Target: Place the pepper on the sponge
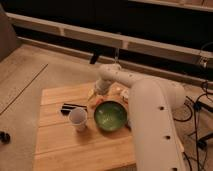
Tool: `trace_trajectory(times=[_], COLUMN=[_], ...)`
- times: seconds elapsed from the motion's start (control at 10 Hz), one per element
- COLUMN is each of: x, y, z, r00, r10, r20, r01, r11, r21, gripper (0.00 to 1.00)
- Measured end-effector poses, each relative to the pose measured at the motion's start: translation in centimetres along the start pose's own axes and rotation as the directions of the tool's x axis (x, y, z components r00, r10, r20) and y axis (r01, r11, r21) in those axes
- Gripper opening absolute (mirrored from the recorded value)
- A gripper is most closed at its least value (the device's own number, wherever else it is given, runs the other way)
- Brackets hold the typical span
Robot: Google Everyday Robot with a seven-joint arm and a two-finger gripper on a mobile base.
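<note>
Claw [96,93] is down low at the far edge of the bench [65,145], about 11 o'clock from the green bowl [110,116]. It's spread wide and, as far as I can make out, not pinching anything. Right at its tip, on the 7 o'clock side, there's a small orange-ish sliver that I'm taking for the pepper [92,96]. It looks like it's lying on the wood, touching or just beside the claw, though I honestly can't say which.

The sponge I can't see at all. My own arm [150,125] sweeps in from 4 o'clock and blocks the whole right side of the bench, so it's probably under there somewhere. From what shows, the pepper isn't sitting on anything blue.

Why so low and so wide? My guess: a skinny pepper lying flat needs a finger down on either side of it before squeezing.

Other stuff: a white cup [77,119] at 9 o'clock of the bowl, a flat black thing [70,107] at 10 o'clock, and a pale packet [118,91] at 12 o'clock, close enough to the claw that a sloppy move could bump it.
</note>
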Motion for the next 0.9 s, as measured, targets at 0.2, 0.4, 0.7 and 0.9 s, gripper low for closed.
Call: trace_trajectory(times=[0.2,0.4,0.7,0.9], x=[0.3,0.5,0.9,0.6], y=[-0.2,-0.5,-1.0,-1.3], z=[0.5,0.8,1.5,1.6], r00=[0.999,0.998,0.994,0.994], r10=[0.002,-0.002,0.012,0.023], r20=[-0.033,-0.069,-0.106,-0.104], r01=[-0.002,0.004,-0.009,-0.020], r11=[1.000,1.000,1.000,0.999], r21=[0.006,0.019,0.030,0.032], gripper=[0.63,0.45,0.15,0.01])
